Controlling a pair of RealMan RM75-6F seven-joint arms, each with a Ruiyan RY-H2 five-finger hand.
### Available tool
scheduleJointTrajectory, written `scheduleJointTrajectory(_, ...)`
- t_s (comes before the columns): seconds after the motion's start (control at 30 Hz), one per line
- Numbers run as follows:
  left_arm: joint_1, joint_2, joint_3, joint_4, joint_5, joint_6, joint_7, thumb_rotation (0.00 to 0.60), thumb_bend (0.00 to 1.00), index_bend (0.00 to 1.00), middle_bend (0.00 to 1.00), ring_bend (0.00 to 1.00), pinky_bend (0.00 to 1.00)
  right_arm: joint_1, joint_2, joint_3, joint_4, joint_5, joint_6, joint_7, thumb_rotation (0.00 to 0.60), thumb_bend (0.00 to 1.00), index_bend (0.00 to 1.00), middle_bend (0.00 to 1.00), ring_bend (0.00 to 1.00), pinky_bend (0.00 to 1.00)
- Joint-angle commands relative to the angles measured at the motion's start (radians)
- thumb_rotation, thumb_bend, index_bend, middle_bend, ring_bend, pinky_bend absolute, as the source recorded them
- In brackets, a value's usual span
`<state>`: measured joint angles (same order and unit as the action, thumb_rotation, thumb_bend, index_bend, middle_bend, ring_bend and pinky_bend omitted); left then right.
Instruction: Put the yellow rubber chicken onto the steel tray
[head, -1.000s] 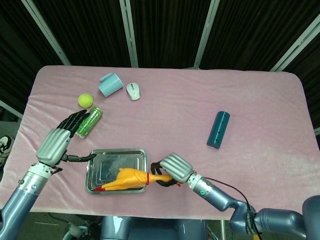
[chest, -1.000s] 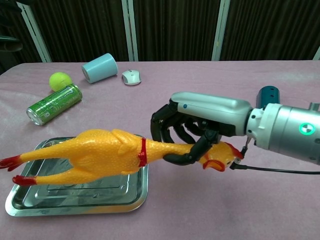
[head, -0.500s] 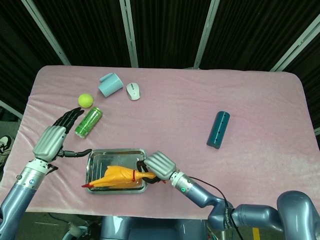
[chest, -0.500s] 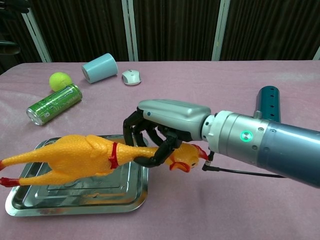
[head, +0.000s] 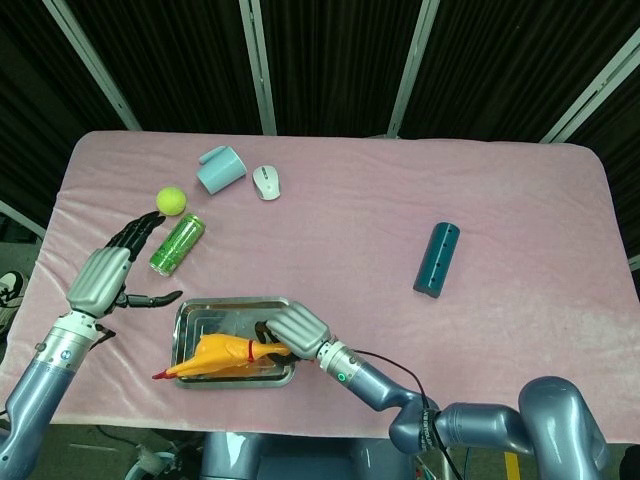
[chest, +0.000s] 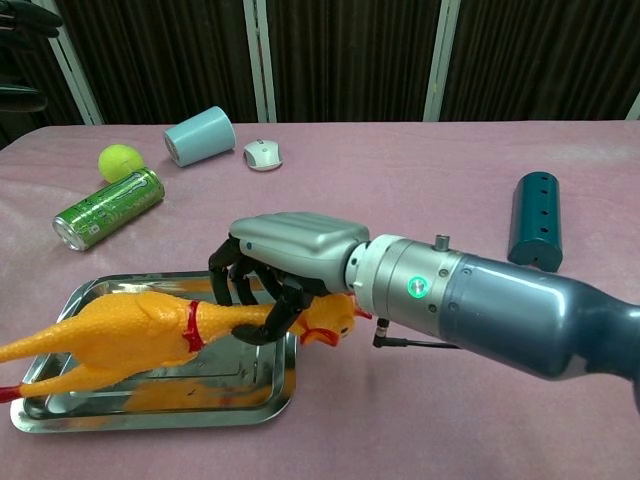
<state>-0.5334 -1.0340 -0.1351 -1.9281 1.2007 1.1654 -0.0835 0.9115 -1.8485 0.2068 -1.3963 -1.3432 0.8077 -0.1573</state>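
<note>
I have carried the chicken (chest: 140, 335) further left, so its body now hangs over the tray (chest: 272, 394), my right hand (chest: 285, 260) with fingers (chest: 262, 327) clamped on its neck. My left hand (head: 100, 278) hovers open near the green can (head: 177, 243), whose label I cannot read.
</note>
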Motion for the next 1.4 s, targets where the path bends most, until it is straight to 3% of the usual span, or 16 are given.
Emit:
scheduleJointTrajectory(0.03, -0.001, -0.002, -0.004, 0.003, -0.006, -0.01, 0.001, 0.485, 0.04, 0.0, 0.0, 0.0, 0.12, 0.008, -0.004, 0.005, -0.004, 0.008, -0.006, -0.005, 0.6, 0.98, 0.83, 0.71, 0.67, 0.84)
scheduleJointTrajectory(0.3, 0.001, -0.006, -0.019, 0.008, -0.019, -0.027, 0.0, 0.485, 0.04, 0.0, 0.0, 0.0, 0.12, 0.034, -0.029, 0.023, 0.009, 0.047, -0.015, -0.046, 0.6, 0.94, 0.73, 0.64, 0.61, 0.79)
scheduleJointTrajectory(0.67, 0.013, -0.002, -0.037, 0.017, -0.026, -0.033, -0.012, 0.482, 0.04, 0.0, 0.0, 0.0, 0.12, 0.047, -0.037, 0.04, 0.014, 0.118, -0.013, -0.097, 0.6, 0.35, 0.23, 0.35, 0.29, 0.52)
scheduleJointTrajectory(0.87, 0.015, -0.002, -0.044, 0.02, -0.029, -0.04, -0.015, 0.485, 0.04, 0.0, 0.0, 0.0, 0.12, 0.049, -0.028, 0.04, -0.007, 0.135, -0.006, -0.112, 0.6, 0.18, 0.1, 0.28, 0.22, 0.45)
scheduleJointTrajectory(1.1, 0.018, 0.0, -0.052, 0.019, -0.03, -0.042, -0.013, 0.484, 0.04, 0.0, 0.0, 0.0, 0.12, 0.055, -0.025, 0.042, -0.021, 0.144, 0.003, -0.122, 0.6, 0.1, 0.02, 0.24, 0.18, 0.41)
scheduleJointTrajectory(1.4, 0.024, 0.003, -0.059, 0.025, -0.034, -0.045, -0.019, 0.482, 0.04, 0.0, 0.0, 0.0, 0.12, 0.04, 0.037, 0.054, -0.063, 0.127, 0.042, -0.118, 0.6, 0.1, 0.04, 0.23, 0.19, 0.4)
